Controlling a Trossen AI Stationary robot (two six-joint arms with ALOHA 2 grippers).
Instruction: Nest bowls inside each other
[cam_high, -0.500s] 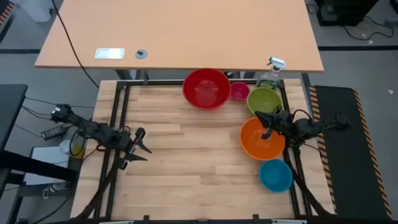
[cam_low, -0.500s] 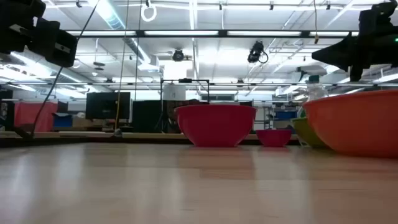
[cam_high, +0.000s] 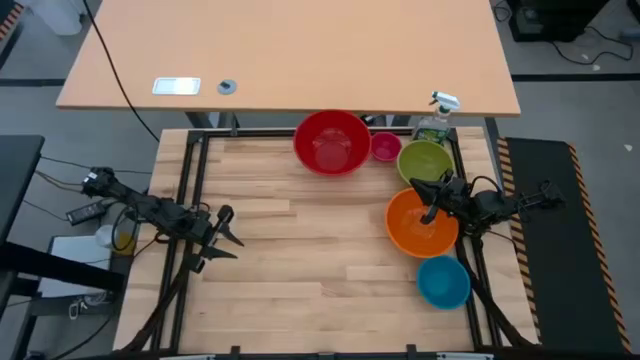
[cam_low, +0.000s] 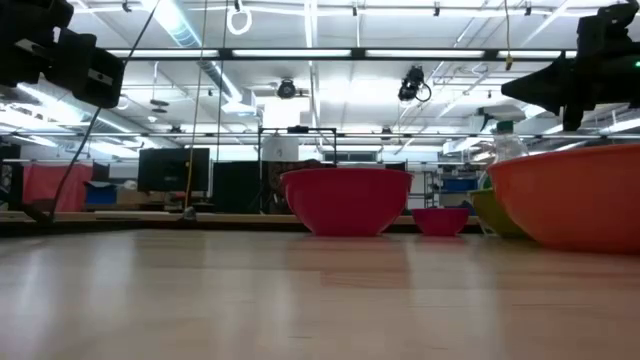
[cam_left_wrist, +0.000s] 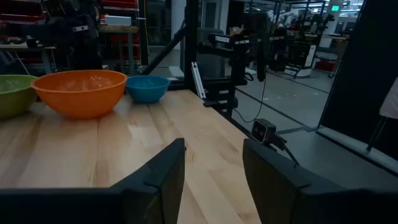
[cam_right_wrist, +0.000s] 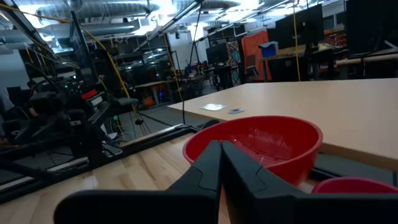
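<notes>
Five bowls stand on their bases along the table's right and far side: red (cam_high: 332, 141), small pink (cam_high: 385, 147), green (cam_high: 425, 163), orange (cam_high: 420, 225) and blue (cam_high: 443, 281). None sits inside another. My right gripper (cam_high: 430, 208) is shut and hovers above the orange bowl's far part, clear of it in the low view (cam_low: 560, 88). Its wrist view looks past the shut fingers (cam_right_wrist: 221, 149) at the red bowl (cam_right_wrist: 264, 140). My left gripper (cam_high: 230, 235) waits open above the table's left part, with nothing between its fingers (cam_left_wrist: 211, 163).
A green spray bottle with a white trigger (cam_high: 436, 118) stands at the far right corner behind the green bowl. Bare wood lies across the table's middle and near left (cam_high: 300, 250). A light desk (cam_high: 290, 50) stands beyond the far edge.
</notes>
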